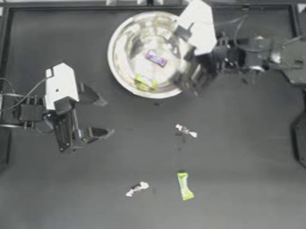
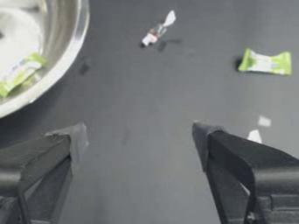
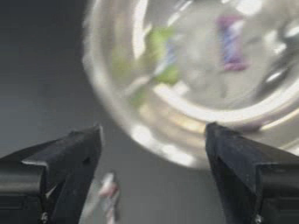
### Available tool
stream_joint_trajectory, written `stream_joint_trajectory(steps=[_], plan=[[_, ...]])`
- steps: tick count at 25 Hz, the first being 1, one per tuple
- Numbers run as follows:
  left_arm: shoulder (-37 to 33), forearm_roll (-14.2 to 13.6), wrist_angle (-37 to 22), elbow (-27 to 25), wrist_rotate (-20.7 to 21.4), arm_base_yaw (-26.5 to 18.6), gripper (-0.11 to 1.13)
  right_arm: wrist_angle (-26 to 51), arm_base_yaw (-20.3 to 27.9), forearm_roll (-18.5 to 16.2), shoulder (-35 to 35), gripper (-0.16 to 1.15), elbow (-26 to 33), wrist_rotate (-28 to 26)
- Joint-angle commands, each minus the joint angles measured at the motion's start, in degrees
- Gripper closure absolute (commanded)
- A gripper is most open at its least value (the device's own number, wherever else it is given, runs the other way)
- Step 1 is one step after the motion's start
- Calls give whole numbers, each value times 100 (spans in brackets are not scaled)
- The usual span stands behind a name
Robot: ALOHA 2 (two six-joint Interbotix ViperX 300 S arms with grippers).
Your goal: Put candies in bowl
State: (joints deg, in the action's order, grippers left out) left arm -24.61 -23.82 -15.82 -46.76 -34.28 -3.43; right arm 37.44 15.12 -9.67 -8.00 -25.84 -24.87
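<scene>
Bowl (image 1: 122,71) is sitting top-centre, holding 2 candies: pink-purple candy (image 1: 156,58) and yellow-green candy (image 1: 144,82). 3 are lying outside on the table (image 1: 251,179): green candy (image 1: 184,186), long axis running near-to-far, white twist (image 1: 186,130), second twist (image 1: 137,188). Right gripper (image 1: 200,82) is hanging at the bowl's right rim, jaws apart, empty; the white twist looks nearest to it. Left gripper (image 1: 99,117) is idling left, jaws apart.

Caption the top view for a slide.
Two candies in the bowl, three on the table; both grippers open.

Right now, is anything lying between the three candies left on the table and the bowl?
Nothing visible does. The two white twist-wrapped candies and the yellow-green candy lie apart on bare table, with open surface up to the bowl. The left gripper sits off to the side, open.
</scene>
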Motion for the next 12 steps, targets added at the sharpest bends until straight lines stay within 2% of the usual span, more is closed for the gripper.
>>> stream_joint_trajectory(steps=[1, 4, 12], plan=[[-105, 0, 18, 53, 9, 0, 0, 220, -35, 659, -211, 0, -44, 501], [-105, 0, -18, 53, 9, 0, 0, 334, -97, 932, -211, 0, -176, 747], [-105, 0, -44, 53, 0, 0, 0, 360, -352, 923, -105, 0, -492, 738]])
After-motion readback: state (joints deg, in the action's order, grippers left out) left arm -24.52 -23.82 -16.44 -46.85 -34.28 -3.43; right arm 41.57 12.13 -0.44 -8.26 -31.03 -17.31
